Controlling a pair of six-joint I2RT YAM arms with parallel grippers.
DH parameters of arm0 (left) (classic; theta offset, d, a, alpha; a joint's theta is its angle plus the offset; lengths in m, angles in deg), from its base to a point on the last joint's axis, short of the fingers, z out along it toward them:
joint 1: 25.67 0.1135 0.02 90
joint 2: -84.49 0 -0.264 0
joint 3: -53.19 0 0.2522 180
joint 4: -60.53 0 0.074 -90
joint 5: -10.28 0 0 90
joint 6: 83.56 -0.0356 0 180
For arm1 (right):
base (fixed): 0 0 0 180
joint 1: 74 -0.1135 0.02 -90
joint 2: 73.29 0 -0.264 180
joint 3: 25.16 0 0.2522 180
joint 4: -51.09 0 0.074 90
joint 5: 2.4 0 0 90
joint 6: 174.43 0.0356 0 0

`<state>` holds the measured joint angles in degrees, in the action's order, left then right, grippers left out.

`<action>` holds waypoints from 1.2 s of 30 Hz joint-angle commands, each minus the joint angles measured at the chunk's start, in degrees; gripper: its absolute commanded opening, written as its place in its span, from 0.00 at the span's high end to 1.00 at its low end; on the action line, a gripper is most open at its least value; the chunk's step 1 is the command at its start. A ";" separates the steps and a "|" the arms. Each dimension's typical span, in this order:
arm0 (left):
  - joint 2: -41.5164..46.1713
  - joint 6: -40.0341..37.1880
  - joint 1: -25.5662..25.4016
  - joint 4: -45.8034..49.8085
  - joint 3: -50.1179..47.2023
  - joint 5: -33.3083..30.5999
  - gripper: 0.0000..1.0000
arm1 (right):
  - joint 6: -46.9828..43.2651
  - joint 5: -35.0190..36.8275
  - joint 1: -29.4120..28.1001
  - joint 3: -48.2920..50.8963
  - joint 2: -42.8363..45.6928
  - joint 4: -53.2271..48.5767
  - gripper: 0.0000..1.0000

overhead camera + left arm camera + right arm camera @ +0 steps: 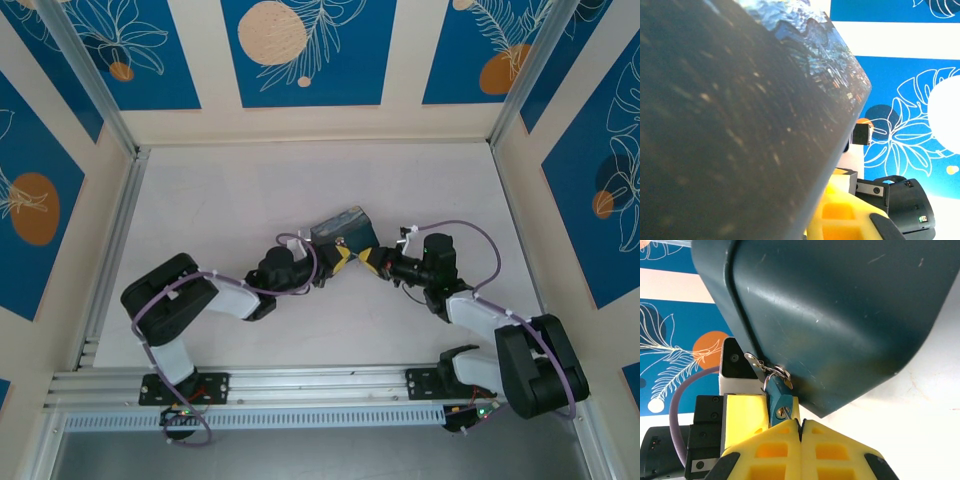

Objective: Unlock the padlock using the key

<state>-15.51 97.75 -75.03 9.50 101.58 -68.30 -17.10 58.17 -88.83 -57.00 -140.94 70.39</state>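
The padlock (340,232) sits above the middle of the table (230,200), with the left gripper (335,263) at its 7 o'clock and the right gripper (368,260) at its 4 o'clock. The left jaws are closed on the padlock, though the contact itself is hidden. The right jaws are pressed together on the head of the key (779,402), whose tip meets the padlock's keyhole at 10 o'clock from the fingers.

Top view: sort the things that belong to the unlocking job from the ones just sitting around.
Job: padlock; key; left gripper holding the padlock; right gripper pinching the key.
Just there: table; aluminium rail; leaf-print wall panels.
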 commanded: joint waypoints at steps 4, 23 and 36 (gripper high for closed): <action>2.56 1.24 -1.18 -6.18 2.68 3.37 1.00 | 3.70 -3.07 0.05 -0.95 0.86 2.36 1.00; 2.45 0.91 -1.35 -5.56 2.90 3.18 1.00 | 4.68 -4.98 -0.11 -5.40 -3.27 2.82 1.00; 3.39 1.55 -1.70 -3.95 2.32 1.53 1.00 | -8.38 -4.04 -0.14 -9.52 -0.51 -11.09 1.00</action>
<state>-14.42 99.15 -74.84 9.08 102.28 -70.79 -20.12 55.92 -88.13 -64.24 -142.13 61.52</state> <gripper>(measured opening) 0.061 0.054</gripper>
